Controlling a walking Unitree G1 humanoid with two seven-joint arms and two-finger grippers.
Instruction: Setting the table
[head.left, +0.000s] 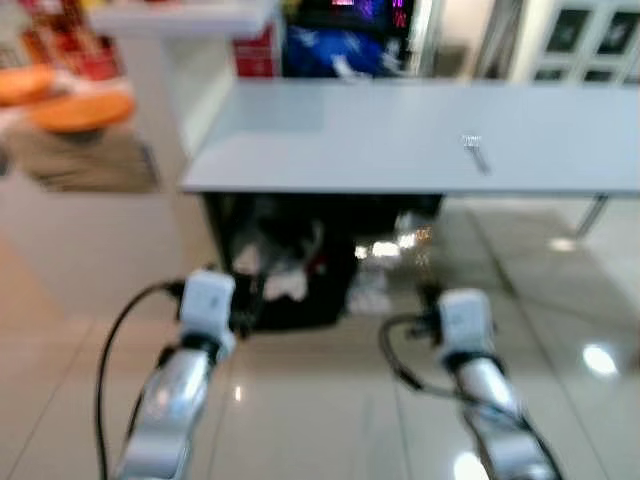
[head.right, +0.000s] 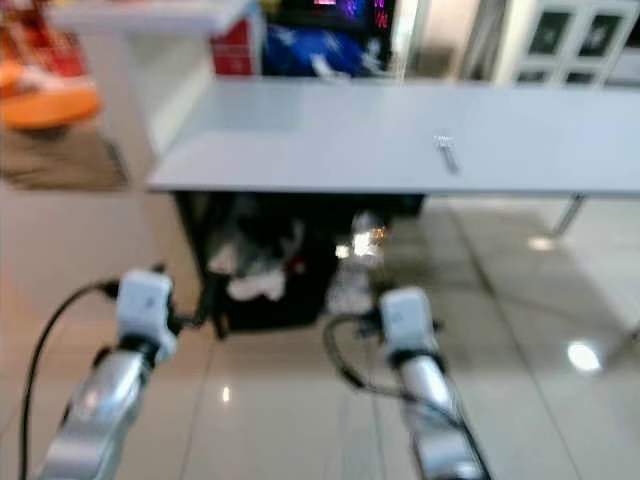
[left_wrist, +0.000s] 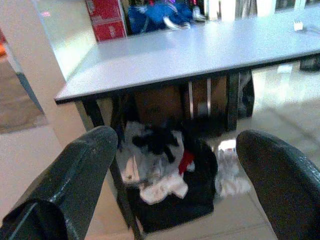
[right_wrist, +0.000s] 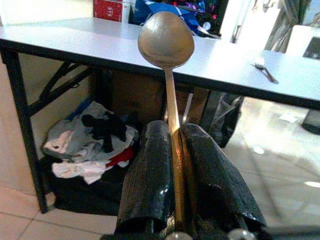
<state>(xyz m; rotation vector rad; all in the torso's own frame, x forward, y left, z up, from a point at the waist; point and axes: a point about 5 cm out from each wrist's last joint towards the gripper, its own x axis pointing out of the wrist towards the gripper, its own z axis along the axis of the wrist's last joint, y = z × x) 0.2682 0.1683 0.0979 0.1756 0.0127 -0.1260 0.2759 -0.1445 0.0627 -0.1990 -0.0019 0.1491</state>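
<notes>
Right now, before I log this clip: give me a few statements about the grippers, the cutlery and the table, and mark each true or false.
1. The right gripper is shut on a spoon, bowl end pointing away from the wrist. True.
2. The left gripper holds a fork. False: its fingers stand apart with nothing between them.
3. A fork already lies on the grey table. True.
4. The spoon rests on the tabletop. False: it is off the table, clamped between the right gripper's fingers.
5. The space under the table is bare. False: a dark bag with a heap of cloth sits there.
</notes>
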